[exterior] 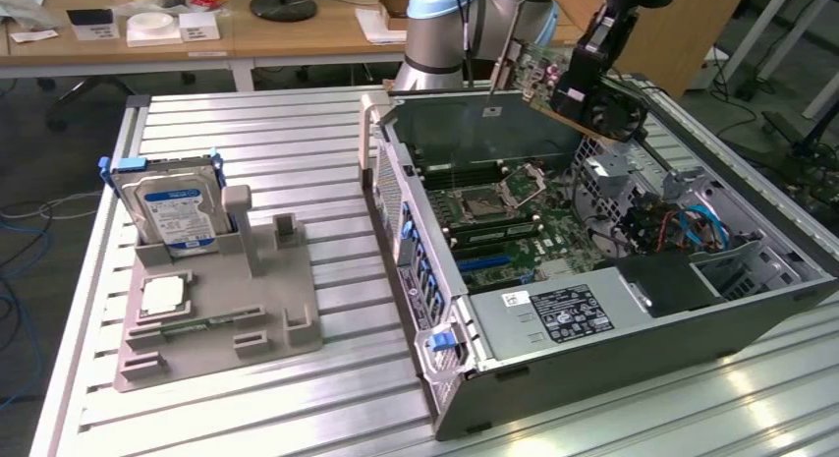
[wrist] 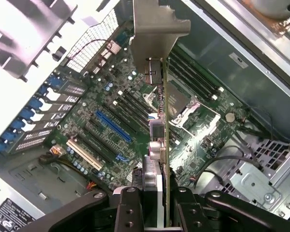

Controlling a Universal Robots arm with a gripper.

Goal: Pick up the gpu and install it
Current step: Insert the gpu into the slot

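While the gripper [wrist: 157,199] clamps the gpu [wrist: 155,29] above the motherboard [wrist: 111,123], the power supply label [exterior: 571,313] is unreadable

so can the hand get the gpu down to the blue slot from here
Probably yes. The hand holds the gpu edge-on above the open case, and nothing lies between the card and the blue slot; the cables sit off to one side.
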